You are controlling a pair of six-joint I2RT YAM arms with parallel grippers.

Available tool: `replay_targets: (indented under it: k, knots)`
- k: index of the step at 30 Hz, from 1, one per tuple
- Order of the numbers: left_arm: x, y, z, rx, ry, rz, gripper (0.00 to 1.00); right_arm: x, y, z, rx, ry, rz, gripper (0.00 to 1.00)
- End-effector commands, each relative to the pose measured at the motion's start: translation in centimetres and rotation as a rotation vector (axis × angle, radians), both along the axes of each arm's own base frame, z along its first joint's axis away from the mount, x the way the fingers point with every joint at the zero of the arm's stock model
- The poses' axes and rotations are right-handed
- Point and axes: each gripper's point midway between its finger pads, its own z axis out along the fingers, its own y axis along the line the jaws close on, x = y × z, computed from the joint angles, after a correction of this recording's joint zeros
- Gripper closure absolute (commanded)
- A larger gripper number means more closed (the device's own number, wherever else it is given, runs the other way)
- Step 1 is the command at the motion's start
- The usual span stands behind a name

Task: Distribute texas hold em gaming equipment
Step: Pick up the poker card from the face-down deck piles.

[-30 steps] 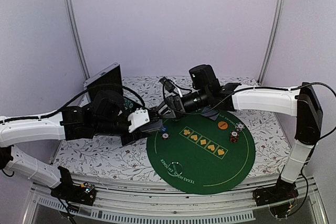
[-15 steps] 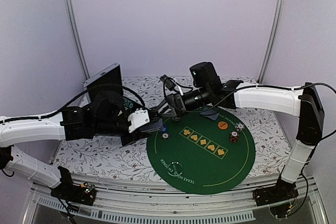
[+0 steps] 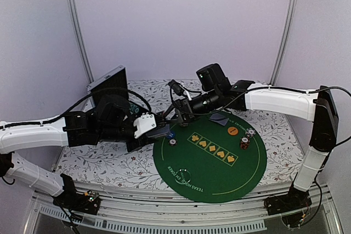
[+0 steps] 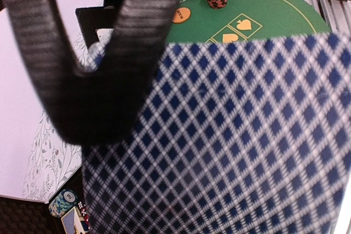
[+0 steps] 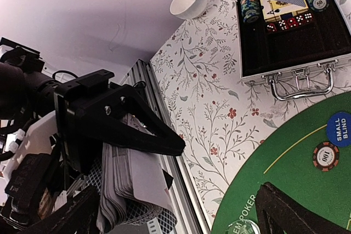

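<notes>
Card-dealing step: mid-frame, the left claw point(image 3: 158, 132) clenches the blue-diamond-backed deck of playing cards point(image 4: 236, 135) beside the round green felt mat point(image 3: 219, 165). The right claw point(image 3: 177, 115), spread wide and empty, hovers near, probably needing to pinch one card.

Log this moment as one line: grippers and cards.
left gripper: shut on deck | right gripper: open, beside deck | chips: on mat
</notes>
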Motion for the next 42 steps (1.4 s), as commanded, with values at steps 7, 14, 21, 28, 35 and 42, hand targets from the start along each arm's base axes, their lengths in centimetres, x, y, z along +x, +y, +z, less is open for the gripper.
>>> replay_targets:
  k: [7,14,21,28,35,42]
  knots:
    - [0.7,0.1,0.6,-0.02,-0.031,0.019,0.58,0.8,-0.9,0.4,-0.068,-0.061,-0.052,0.02]
    - [0.6,0.1,0.5,-0.021,-0.027,0.016,0.58,0.9,-1.5,1.4,-0.074,-0.085,-0.065,0.02]
    - [0.5,0.1,0.5,-0.02,-0.025,0.011,0.58,0.7,-1.9,2.6,-0.07,-0.107,-0.067,0.03]
    - [0.5,0.1,0.4,-0.019,-0.024,0.009,0.58,0.3,-2.0,4.2,-0.042,-0.122,-0.055,0.03]
    - [0.4,0.0,0.4,-0.02,-0.022,0.006,0.58,-1.2,-0.7,4.8,0.036,-0.049,0.022,0.35]
    - [0.5,0.1,0.4,-0.019,-0.021,0.006,0.58,-1.4,-0.1,4.0,0.034,-0.022,0.042,0.58]
